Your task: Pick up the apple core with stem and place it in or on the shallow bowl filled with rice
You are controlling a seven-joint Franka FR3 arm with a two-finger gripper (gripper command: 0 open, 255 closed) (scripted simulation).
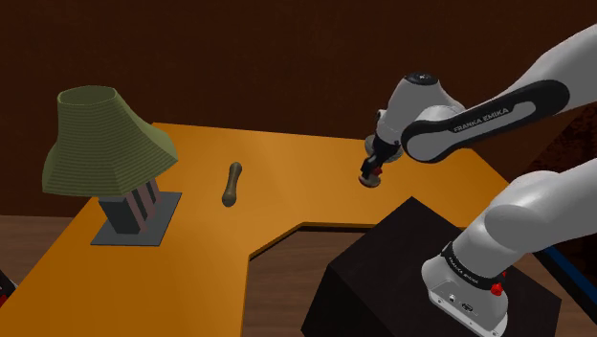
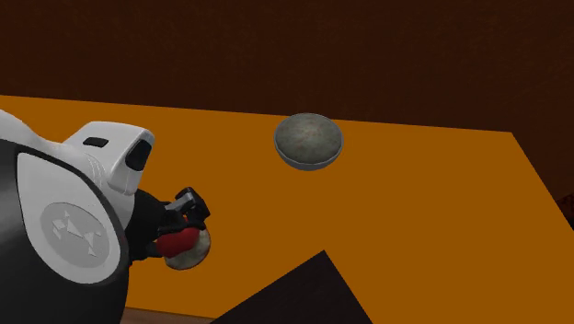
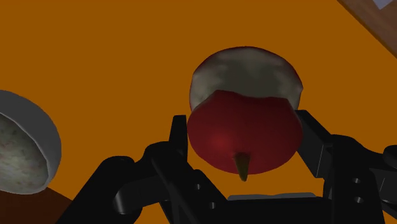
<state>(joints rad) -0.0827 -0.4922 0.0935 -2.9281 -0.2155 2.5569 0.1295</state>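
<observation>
Shoulder view is showing the arm (image 1: 478, 120) reaching down over the orange table (image 1: 287, 163), its gripper (image 1: 372, 168) clasping the apple core (image 1: 370, 179), a lamp (image 1: 100, 144) standing far left; second exterior view is adding the bowl (image 2: 311, 164) well apart; wrist view is revealing the core's stem (image 3: 242, 167).

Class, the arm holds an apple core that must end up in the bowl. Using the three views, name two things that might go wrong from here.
1. The fingers clasp the apple core on its rounded red sides, so it might slip or twist on the way.
2. The bowl looks shallow; a release off its middle might let the core roll over the rim onto the table.
</observation>
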